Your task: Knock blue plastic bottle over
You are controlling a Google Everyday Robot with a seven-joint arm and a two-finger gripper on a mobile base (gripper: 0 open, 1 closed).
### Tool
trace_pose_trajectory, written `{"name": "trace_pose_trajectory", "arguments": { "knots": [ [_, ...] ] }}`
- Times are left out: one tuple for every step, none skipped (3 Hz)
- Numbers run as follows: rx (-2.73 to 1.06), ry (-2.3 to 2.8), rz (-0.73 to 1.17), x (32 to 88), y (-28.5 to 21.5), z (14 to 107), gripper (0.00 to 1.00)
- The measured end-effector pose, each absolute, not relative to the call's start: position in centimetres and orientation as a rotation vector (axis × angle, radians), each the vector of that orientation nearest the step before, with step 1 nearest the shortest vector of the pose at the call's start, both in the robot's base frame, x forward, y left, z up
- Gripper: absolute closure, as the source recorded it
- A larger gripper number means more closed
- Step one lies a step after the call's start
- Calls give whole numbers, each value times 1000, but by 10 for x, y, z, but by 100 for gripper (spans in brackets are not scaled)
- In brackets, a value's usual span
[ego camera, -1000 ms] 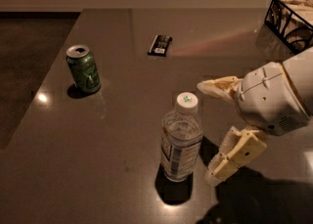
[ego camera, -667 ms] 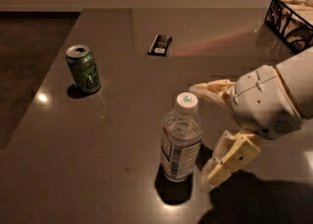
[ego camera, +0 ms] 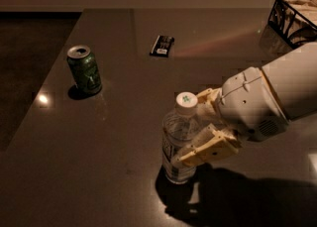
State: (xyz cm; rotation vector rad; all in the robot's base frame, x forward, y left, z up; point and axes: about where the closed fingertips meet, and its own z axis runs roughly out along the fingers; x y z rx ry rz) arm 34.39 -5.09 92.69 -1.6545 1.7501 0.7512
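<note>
The blue plastic bottle (ego camera: 174, 137) is a small clear bottle with a white cap and pale label. It stands upright on the dark table (ego camera: 99, 161), front centre. My gripper (ego camera: 190, 128) comes in from the right and is open. Its far finger lies just behind the bottle's neck, by the cap. Its near finger (ego camera: 205, 150) lies across the front right of the bottle's body and looks to be touching it. The white arm stretches away to the right edge of the view.
A green drink can (ego camera: 85, 70) stands upright at the left of the table. A small black flat packet (ego camera: 162, 45) lies at the back centre. A wire-patterned box (ego camera: 293, 15) sits at the back right corner. The table's left edge drops to dark floor.
My gripper has moved left, from beside the bottle to against it, with the fingers now on either side of its right flank. The bottle still stands upright. The can has not moved.
</note>
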Motion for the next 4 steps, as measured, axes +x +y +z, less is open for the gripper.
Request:
{"name": "trace_pose_trajectory", "arguments": {
  "knots": [
    [-1638, 1753, 778, 343, -43, 932, 64],
    [-1629, 1834, 716, 353, -49, 947, 88],
    [-1585, 2056, 526, 393, -91, 971, 100],
    [-1543, 2215, 361, 425, -129, 984, 100]
  ]
}}
